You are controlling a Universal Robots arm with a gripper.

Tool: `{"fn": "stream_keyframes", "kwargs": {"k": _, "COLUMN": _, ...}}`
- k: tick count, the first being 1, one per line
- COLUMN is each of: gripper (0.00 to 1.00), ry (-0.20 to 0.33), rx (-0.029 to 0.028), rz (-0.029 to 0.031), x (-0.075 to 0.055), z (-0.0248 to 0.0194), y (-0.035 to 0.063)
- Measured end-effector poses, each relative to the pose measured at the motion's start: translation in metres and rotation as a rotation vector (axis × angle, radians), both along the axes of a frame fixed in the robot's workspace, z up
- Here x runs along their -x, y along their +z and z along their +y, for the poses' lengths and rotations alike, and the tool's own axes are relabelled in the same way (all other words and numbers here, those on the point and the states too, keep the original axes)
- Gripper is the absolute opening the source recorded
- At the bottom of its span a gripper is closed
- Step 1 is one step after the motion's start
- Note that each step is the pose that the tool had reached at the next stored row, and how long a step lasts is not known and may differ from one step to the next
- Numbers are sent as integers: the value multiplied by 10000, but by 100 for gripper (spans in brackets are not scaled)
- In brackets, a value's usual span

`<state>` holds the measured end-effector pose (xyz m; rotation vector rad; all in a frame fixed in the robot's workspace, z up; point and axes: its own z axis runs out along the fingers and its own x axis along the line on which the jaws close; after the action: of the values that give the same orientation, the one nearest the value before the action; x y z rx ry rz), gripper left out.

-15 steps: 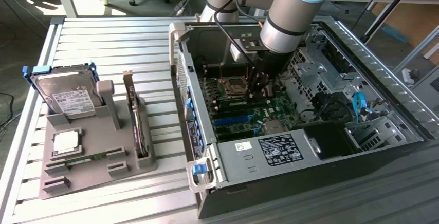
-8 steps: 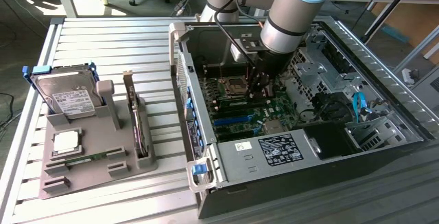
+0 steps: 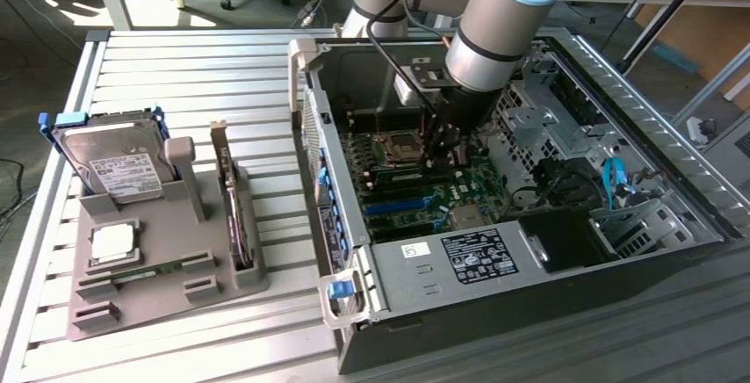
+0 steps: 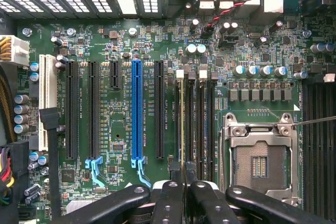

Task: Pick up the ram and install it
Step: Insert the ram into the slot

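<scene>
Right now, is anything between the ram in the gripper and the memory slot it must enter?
Nothing visible does. The ram, edge-on in the gripper, sits in line over the slots beside the processor socket; no cable or part crosses there.

The ram (image 4: 182,124) is held on edge above a memory slot of the motherboard (image 4: 115,40), seen end-on in the wrist view as a thin green-gold strip running along the slot just beside the empty CPU socket (image 4: 260,156), between that socket and the blue expansion slot (image 4: 137,111). Its near end sits between the gripper (image 4: 182,190) fingers, which close around it. A second ram stick (image 3: 147,272) stands on edge in the grey holder tray (image 3: 228,286), outside the computer case (image 3: 340,93), well apart from the motherboard.
</scene>
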<state>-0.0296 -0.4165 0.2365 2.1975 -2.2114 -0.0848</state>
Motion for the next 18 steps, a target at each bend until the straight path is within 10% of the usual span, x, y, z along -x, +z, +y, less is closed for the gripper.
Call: {"fn": "stream_keyframes", "kwargs": {"k": 18, "gripper": 25, "ry": 1, "rx": 0, "rz": 0, "x": 0, "z": 2, "y": 140}}
